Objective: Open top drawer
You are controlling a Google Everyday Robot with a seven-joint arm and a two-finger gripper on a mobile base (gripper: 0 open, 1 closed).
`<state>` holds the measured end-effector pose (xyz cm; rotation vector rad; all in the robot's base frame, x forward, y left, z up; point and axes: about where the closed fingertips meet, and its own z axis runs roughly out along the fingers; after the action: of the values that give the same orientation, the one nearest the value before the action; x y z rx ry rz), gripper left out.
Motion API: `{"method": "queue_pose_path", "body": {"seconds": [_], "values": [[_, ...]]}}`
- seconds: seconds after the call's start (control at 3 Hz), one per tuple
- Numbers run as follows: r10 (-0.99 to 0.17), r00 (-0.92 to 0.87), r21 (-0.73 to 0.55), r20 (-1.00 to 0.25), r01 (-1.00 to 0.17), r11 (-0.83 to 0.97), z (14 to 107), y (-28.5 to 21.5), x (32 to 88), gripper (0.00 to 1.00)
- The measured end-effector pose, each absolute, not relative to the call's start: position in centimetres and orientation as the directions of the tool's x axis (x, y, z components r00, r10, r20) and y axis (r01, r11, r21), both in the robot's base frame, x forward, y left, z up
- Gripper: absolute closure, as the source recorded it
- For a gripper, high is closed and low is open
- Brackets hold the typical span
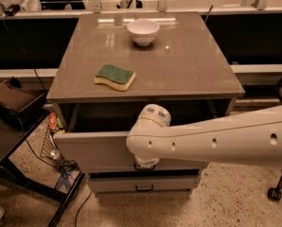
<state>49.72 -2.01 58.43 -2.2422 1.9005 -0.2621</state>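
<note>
My gripper (145, 163) sits at the centre front of the top drawer (91, 150), tucked beneath my white arm (212, 138); whether it is clenched or released I cannot tell. The drawer stands pulled out from under the grey counter (193, 65), its dark interior showing. On the counter, 1 green-and-yellow sponge (115, 76) and 1 white bowl (143, 31) sit well apart. 1 lower drawer (112, 186) is closed.
</note>
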Motion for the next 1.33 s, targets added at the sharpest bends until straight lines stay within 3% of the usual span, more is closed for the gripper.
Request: {"method": "queue_pose_path", "body": {"seconds": [0.33,1.33], "values": [[-0.987,0.162,-0.257,0.012,-0.953,-0.160,58.4,-2.0,49.7,1.00],[-0.994,0.109,-0.286,0.031,-0.952,-0.113,60.1,-3.9,46.5,1.00]]}}
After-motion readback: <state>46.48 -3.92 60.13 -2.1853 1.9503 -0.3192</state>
